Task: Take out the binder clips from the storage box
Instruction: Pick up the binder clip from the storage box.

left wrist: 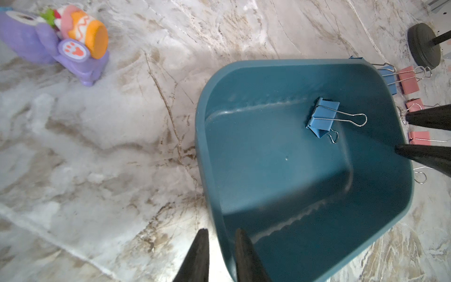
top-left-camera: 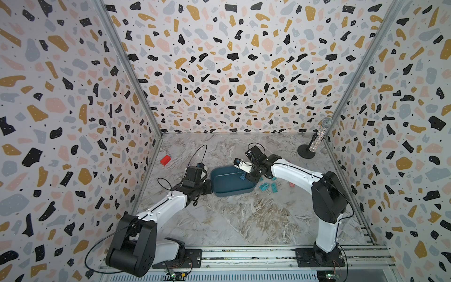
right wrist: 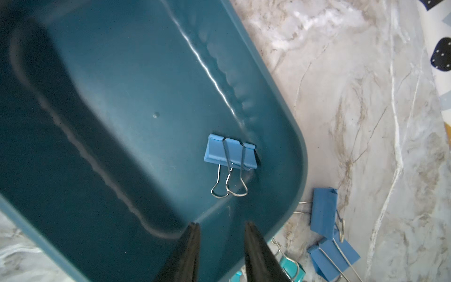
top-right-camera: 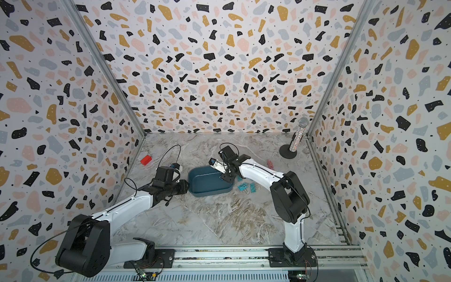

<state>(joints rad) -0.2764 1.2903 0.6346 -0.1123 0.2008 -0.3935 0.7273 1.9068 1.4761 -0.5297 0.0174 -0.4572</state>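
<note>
One blue binder clip [right wrist: 230, 153] lies inside the storage box [right wrist: 109, 109], close to a corner. Near it hangs the right claw [right wrist: 221, 224], spread apart. The left claw [left wrist: 222, 232] pinches the box's rim. More binder clips [right wrist: 323, 214] lie on the table [right wrist: 353, 97] beside the box.

The storage box [left wrist: 256, 183] is smooth plastic (binder clips [left wrist: 322, 114]: shiny wire handles).
</note>
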